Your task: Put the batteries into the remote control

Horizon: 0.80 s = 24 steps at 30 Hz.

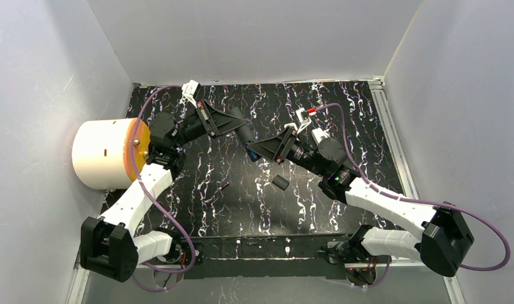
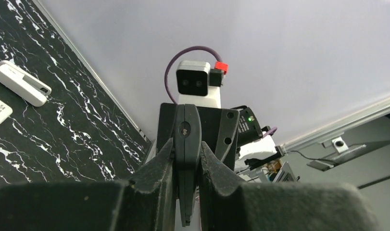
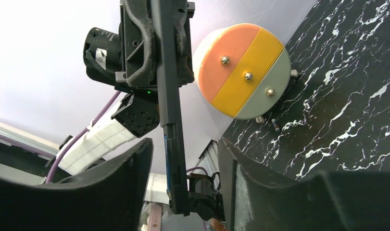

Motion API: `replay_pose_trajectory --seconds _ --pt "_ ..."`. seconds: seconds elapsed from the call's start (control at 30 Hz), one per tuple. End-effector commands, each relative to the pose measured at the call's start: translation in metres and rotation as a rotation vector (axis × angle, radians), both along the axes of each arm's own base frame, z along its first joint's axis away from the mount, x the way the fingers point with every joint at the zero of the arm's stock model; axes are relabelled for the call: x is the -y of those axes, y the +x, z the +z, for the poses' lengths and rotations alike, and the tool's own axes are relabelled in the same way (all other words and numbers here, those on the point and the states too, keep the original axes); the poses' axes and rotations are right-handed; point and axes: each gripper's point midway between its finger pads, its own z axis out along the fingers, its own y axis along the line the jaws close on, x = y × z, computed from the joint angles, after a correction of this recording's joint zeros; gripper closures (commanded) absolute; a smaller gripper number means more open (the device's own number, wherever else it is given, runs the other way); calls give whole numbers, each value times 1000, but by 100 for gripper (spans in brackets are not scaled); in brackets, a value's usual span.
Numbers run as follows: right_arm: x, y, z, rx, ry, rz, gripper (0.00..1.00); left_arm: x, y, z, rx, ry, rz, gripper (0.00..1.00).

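- I see a white drum (image 1: 101,154) lying on its side at the table's left edge, its round face (image 3: 244,71) banded orange, yellow and pale grey.
- The table (image 1: 343,107) is black with white veining.
- A small dark block (image 1: 280,183) lies near its middle.
- A white oblong device (image 2: 20,83) lies flat near one table edge.

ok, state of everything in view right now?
left gripper: shut on black remote
black remote: held off the table, edge-on
right gripper: open, fingers either side of the black remote
dark battery: loose on the table
small dark piece: lying on the table
white remote: flat on the table
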Motion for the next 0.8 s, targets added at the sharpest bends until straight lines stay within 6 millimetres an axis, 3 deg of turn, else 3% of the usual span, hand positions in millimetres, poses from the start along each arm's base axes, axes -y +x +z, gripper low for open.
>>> replay_pose_trajectory --seconds 0.0,0.2,0.37,0.53,0.77 --pt "10 -7 21 104 28 -13 33 -4 -28 33 206 9 -41 100" --pt "40 -13 37 205 52 -113 24 -5 -46 31 341 59 -79 100" --pt "73 1 33 191 32 -300 24 -7 -63 25 464 103 -116 100" --pt "92 24 7 99 -54 -454 24 -11 -80 22 591 134 -135 100" --pt "93 51 -56 -102 -301 -560 26 -13 -90 12 701 170 -156 100"
